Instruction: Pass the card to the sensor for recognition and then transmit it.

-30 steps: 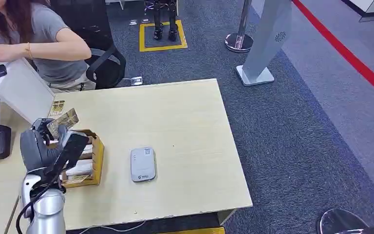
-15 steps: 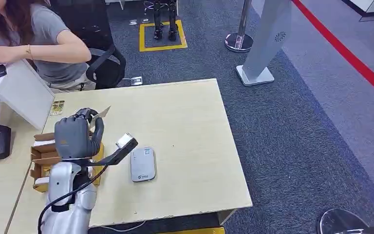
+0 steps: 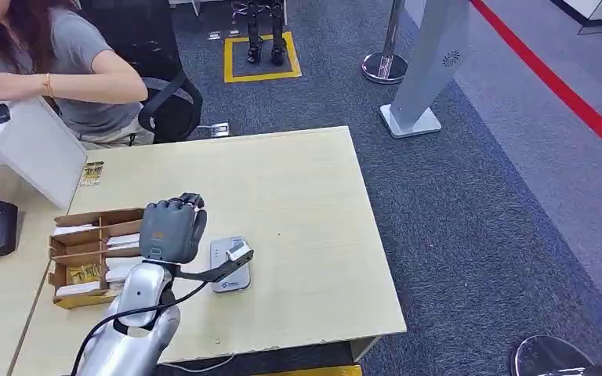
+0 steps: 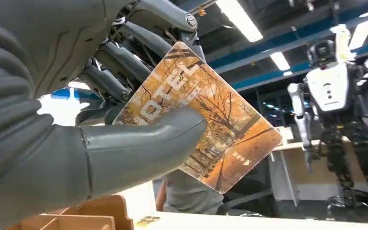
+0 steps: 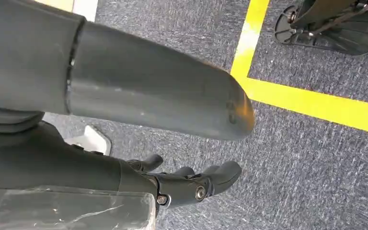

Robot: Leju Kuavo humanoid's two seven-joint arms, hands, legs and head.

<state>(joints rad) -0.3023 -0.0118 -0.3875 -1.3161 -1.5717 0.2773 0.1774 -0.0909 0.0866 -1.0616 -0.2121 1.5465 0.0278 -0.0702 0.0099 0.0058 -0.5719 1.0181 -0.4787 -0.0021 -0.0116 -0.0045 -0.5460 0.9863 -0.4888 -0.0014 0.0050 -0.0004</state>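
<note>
Card [image 4: 206, 124] glossy, printed – left hand [image 3: 172, 229] matt grey plastic – table [image 3: 306, 196] smooth pale wood – carpet [image 3: 470, 204] rough

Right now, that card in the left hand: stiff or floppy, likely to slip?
Probably stiff: the card sticks out flat past the thumb with no visible sag. Likely light, since the left hand holds it with just the thumb against the fingers. Its face looks glossy, so it may slide if tapped on the sensor.
</note>
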